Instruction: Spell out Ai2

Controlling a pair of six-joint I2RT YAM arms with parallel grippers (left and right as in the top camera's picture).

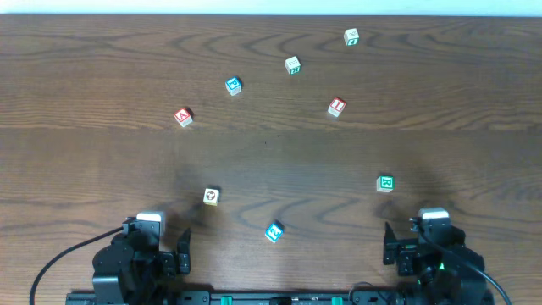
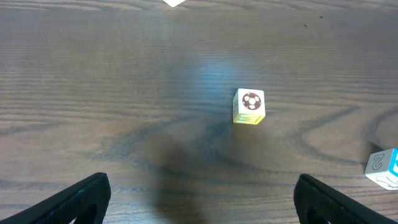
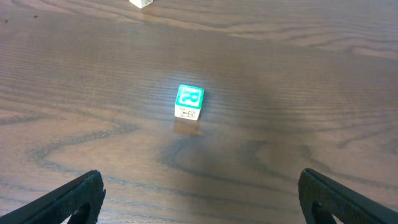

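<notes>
A red "A" block point(image 1: 183, 117) lies at the far left and a red "I" block point(image 1: 336, 107) at the far right of centre. A blue "2" block point(image 1: 273, 231) lies near the front centre; it also shows at the right edge of the left wrist view point(image 2: 382, 168). My left gripper point(image 1: 157, 244) is open and empty at the front left; its fingers frame bare wood in the left wrist view point(image 2: 202, 200). My right gripper point(image 1: 422, 241) is open and empty at the front right, as the right wrist view shows point(image 3: 199, 200).
A soccer-ball block point(image 1: 211, 196) point(image 2: 249, 106) lies ahead of the left gripper. A green "R" block point(image 1: 385, 183) point(image 3: 188, 101) lies ahead of the right gripper. A blue block point(image 1: 233, 85) and two green-marked blocks point(image 1: 292, 64) point(image 1: 351, 36) lie at the back.
</notes>
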